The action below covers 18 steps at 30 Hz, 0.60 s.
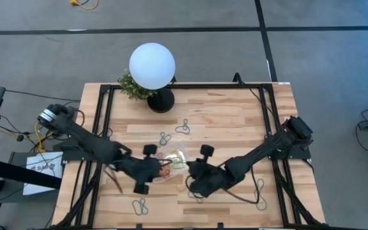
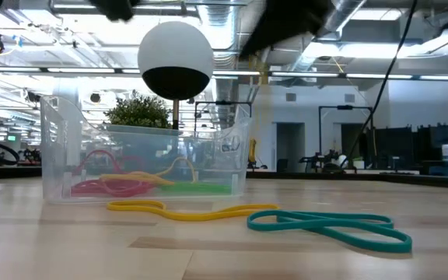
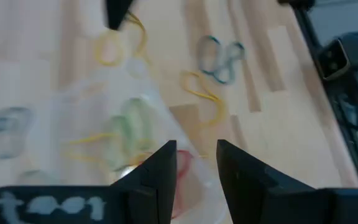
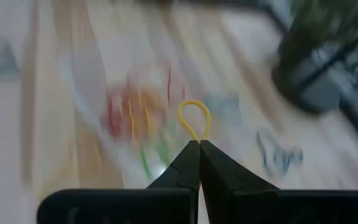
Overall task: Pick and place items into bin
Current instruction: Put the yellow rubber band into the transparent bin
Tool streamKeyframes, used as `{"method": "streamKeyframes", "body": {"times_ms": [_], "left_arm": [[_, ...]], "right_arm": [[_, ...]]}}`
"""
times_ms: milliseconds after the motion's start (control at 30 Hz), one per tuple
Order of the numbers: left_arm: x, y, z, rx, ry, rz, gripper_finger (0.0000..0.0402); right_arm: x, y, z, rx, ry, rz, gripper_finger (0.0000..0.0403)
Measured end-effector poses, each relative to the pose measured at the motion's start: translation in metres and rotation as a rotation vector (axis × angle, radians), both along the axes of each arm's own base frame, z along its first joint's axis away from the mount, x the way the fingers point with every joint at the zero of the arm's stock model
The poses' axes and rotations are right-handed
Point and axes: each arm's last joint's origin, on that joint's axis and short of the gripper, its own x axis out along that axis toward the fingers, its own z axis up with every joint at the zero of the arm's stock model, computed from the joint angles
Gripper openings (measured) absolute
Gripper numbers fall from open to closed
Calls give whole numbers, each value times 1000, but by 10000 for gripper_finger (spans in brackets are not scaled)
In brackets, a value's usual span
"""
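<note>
The clear bin (image 1: 173, 161) sits mid-table and holds red, yellow and green loops (image 2: 134, 183). My right gripper (image 4: 199, 144) is by the bin's right side (image 1: 193, 181), shut on a yellow loop (image 4: 194, 119). My left gripper (image 3: 196, 154) is open at the bin's left end (image 1: 148, 170), its fingers over a red loop (image 3: 182, 163) and the clear wall; whether they touch, I cannot tell. A yellow loop (image 2: 185, 210) and a green loop (image 2: 329, 225) lie flat on the table before the bin. Grey loops (image 1: 184, 128) lie farther back. My right gripper pinches the yellow loop between its two shut fingertips (image 4: 190, 155), on one end of the band (image 4: 196, 135). The rest of the loop (image 4: 194, 115) sticks out past the fingertips as an open oval, lifted clear of the table.
A white globe lamp (image 1: 152, 66) on a black base and a small green plant (image 1: 131, 86) stand at the far edge. More loops lie near the front edge (image 1: 139, 206) and at the right (image 1: 259, 188). Black rails (image 1: 270, 121) frame the wooden table.
</note>
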Motion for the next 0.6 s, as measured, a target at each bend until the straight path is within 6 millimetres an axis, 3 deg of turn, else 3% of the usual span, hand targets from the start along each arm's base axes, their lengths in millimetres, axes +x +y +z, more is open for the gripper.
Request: {"method": "streamKeyframes", "body": {"times_ms": [133,300,367,600], "left_arm": [[-27,4,25,121,-92,84,105],[-48,10,44,116,-185,175,105],[-51,11,46,81,-190,199,105],[-48,7,38,114,-164,224,105]], "right_arm": [[20,-5,34,-7,-109,35,1],[41,-28,40,73,-188,26,1],[50,-38,33,129,-185,25,1],[77,-58,-20,201,-98,12,1]]}}
